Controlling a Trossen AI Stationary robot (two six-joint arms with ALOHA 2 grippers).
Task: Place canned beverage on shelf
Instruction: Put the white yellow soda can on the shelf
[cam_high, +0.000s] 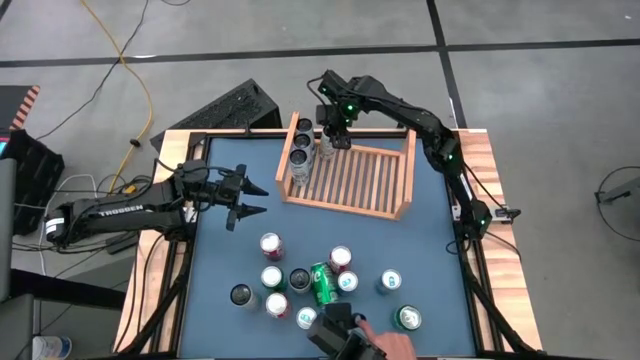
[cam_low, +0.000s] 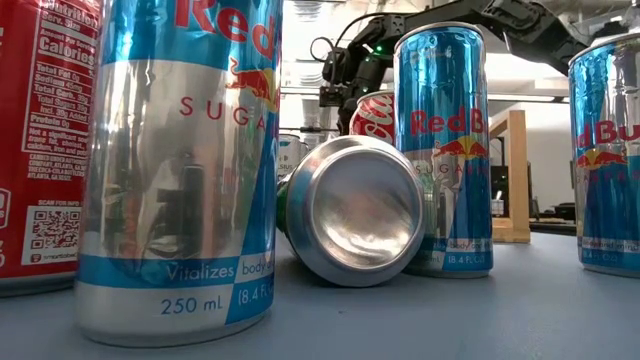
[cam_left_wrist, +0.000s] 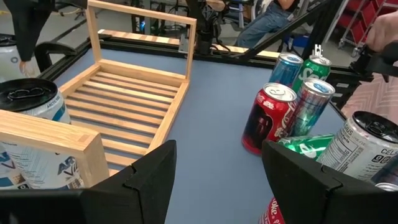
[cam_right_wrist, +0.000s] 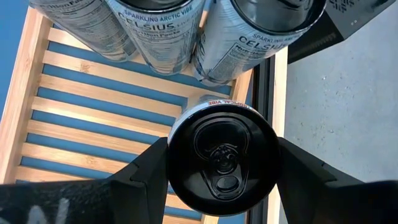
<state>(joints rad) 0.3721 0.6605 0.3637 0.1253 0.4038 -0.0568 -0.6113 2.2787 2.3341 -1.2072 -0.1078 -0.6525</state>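
Shelf (cam_high: 352, 180): light wood tray, slatted base, raised side walls, at the table's far middle. Three Celsius cans (cam_high: 299, 156) stand in a row along its left wall. Left gripper (cam_high: 251, 198) hovers just left of shelf, fingers spread, holding nothing. Right gripper (cam_right_wrist: 219, 163) over shelf's far-left corner, beside those three, jaws clamped on a black-top can (cam_right_wrist: 221, 160), upright. Loose cans (cam_high: 318, 282) cluster near of shelf; green one lies on its side.
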